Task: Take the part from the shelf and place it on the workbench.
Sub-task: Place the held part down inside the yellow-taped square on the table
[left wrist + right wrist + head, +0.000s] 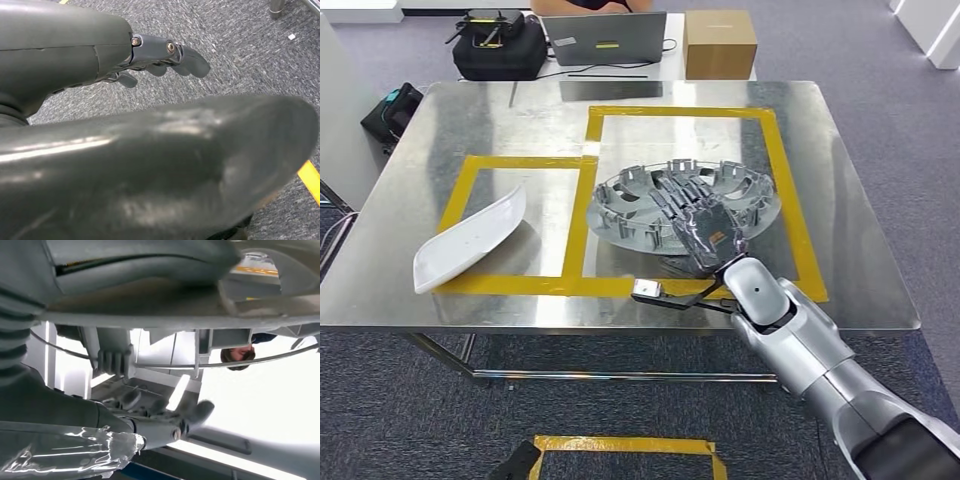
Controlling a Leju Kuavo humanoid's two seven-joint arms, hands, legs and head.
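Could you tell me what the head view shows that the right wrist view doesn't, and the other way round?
Head view alone: the whole steel workbench with its yellow tape frames, a white curved part in the left frame, and a laptop and cardboard box behind. Right wrist view alone: the upright clips of the grey round part from close up, with the ceiling lights beyond. Both: the right hand around the rim of that grey round part.
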